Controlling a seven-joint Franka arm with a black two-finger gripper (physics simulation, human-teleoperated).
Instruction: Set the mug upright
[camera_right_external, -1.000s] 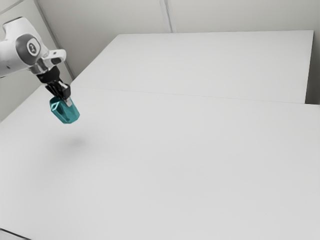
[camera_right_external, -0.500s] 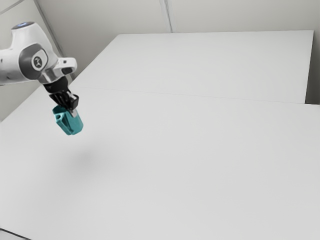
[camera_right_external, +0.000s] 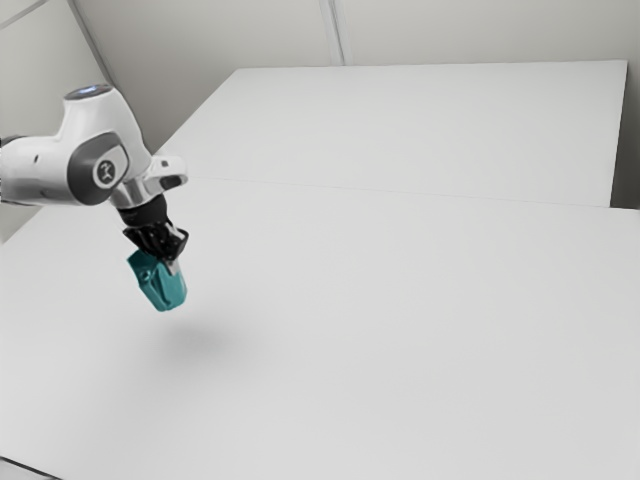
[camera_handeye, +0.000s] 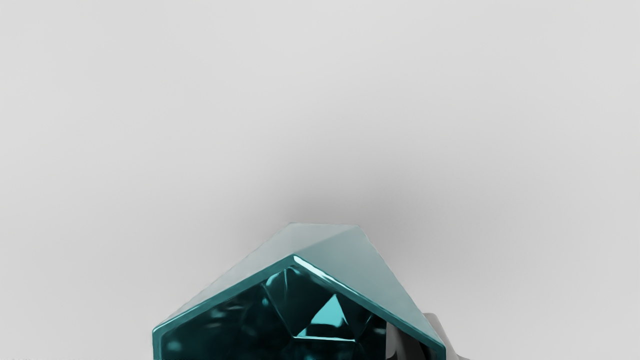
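The black pincer (camera_right_external: 171, 268) of a Franka arm (camera_right_external: 103, 166) grips a teal, many-sided mug (camera_right_external: 162, 286) by its wall, one finger (camera_handeye: 401, 346) inside the mouth, its mate outside. The mug hangs in midair between 8 and 9 o'clock from the exterior view's centre, leaning, its mouth toward 11 o'clock and its base toward 5. A soft shadow (camera_right_external: 195, 342) falls on the white counter (camera_right_external: 400, 350) at 5 o'clock from the mug, a gap between the two. The arm reaches in from 10 o'clock. The step in hand appears to be carrying the mug to a standing place. The next move likely calls for turning out the remaining lean, then lowering until the base sits flat, with release only after that; letting go while it tilts could topple it.
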